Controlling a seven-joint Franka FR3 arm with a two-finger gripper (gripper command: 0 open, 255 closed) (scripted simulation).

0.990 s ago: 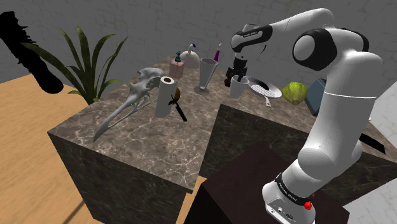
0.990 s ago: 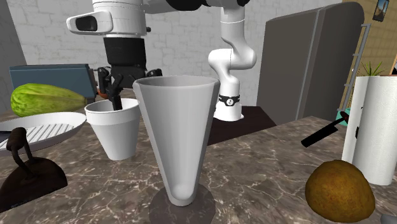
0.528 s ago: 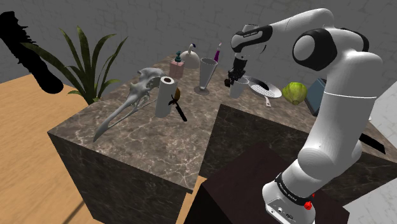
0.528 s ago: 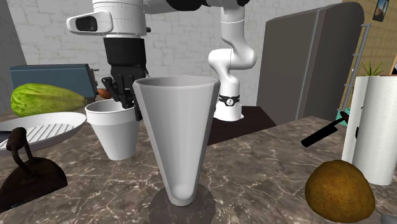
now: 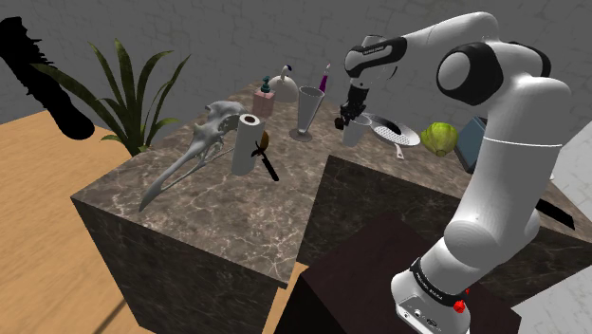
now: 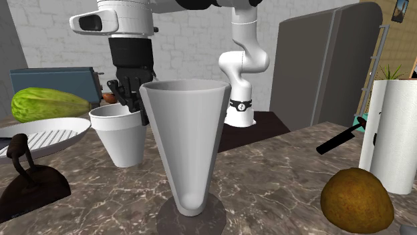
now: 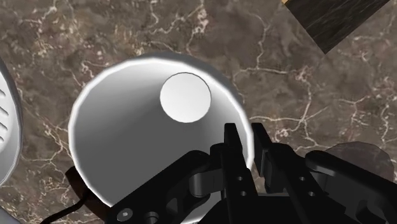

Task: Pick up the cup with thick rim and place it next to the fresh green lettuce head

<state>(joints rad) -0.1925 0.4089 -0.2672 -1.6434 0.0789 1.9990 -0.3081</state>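
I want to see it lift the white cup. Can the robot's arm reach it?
Looks like yes: the jaws come down from above and pinch the white cup by its rim wall. The tall grey cone vessel stands beside it, not in the way.

Arm (image 5: 505,161) extended, jaws clamped on cup (image 7: 121,127) rim.

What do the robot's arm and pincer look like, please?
The arm is glossy white with rounded segments and dark joints. A black band with small white markings rings its base, beside a red button. The pincer is all black, with two slim fingers.
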